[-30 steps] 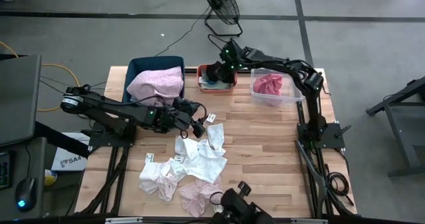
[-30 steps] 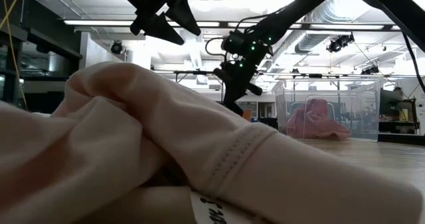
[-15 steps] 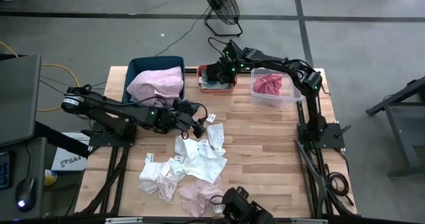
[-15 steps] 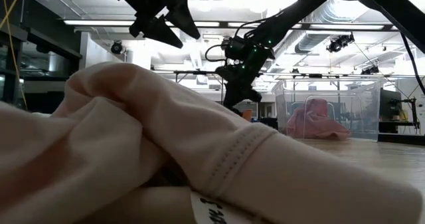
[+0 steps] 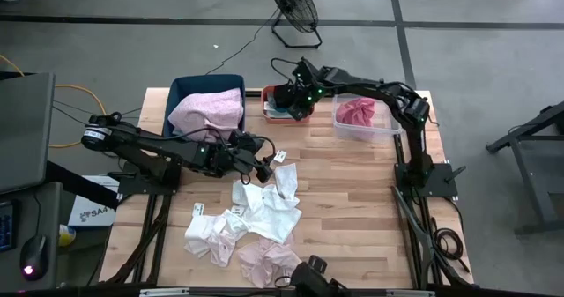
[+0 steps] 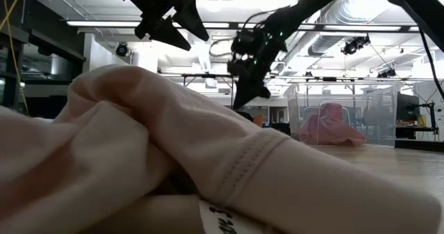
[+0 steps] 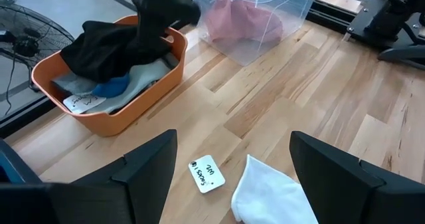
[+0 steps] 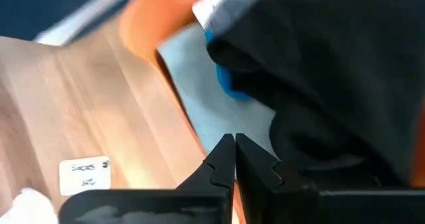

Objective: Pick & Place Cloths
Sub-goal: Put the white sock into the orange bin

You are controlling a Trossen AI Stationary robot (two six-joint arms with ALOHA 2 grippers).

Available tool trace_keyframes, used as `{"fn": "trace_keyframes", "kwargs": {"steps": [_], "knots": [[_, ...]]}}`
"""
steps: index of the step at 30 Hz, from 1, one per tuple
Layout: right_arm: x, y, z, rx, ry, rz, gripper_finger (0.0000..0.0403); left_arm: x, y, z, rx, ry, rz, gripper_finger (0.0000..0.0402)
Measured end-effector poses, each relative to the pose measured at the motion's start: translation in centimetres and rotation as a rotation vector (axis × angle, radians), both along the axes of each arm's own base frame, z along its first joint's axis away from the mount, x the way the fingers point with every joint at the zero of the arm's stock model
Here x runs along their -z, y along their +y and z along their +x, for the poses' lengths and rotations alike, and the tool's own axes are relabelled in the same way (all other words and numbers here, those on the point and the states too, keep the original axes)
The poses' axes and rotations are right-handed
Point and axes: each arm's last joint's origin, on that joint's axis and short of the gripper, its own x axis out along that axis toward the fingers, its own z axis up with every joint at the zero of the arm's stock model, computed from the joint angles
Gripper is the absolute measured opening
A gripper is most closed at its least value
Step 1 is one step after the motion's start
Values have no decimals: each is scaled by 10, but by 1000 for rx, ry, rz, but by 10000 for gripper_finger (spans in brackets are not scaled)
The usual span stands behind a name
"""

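- Nearest the front edge of the surface [image 5: 352, 200] lies the heap of loose cloths [image 5: 251, 222], white and pale pink pieces overlapping, some with paper tags; in the low view one pale pink piece [image 6: 139, 157] fills the foreground.
- The left end effector [image 5: 262, 167] hangs just beyond the heap's far edge, fingers spread wide with nothing between them; its wrist view shows a white cloth [image 7: 272, 194] directly below and slightly forward, beside a loose tag [image 7: 206, 173]; so the heap lies towards the front from it, and the left arm is clearly the nearer one for the next pick.
- Farther back, the right end effector [image 5: 295, 103] sits over the orange bin [image 7: 126, 111], fingers pressed together and pinching nothing visible; dark and blue cloths lie in that bin.
- Along the far edge stand the blue bin [image 5: 181, 90] holding pink fabric and the clear bin [image 5: 388, 128] holding a rose-coloured piece.
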Motion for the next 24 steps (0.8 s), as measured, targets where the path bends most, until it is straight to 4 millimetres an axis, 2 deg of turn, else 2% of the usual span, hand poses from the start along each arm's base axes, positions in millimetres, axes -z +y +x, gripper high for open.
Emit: {"fn": "trace_keyframes", "kwargs": {"steps": [3, 7, 13, 18, 24], "knots": [[-19, 7, -5, 3, -4, -52, 3, 0, 0, 0, 0, -1, 0, 287], [-42, 27, -13, -35, 52, -117, 3, 0, 0, 0, 1, 1, -1, 287], [-69, 80, -17, -195, 116, -153, 3, 2, 0, -2, -4, 23, -11, 287], [-69, 133, -22, -367, 92, -187, 3, 4, 0, -3, -10, 34, -18, 287], [-42, 191, -36, -555, -20, -166, 3, 4, 0, -3, -12, 34, -21, 287]]}}
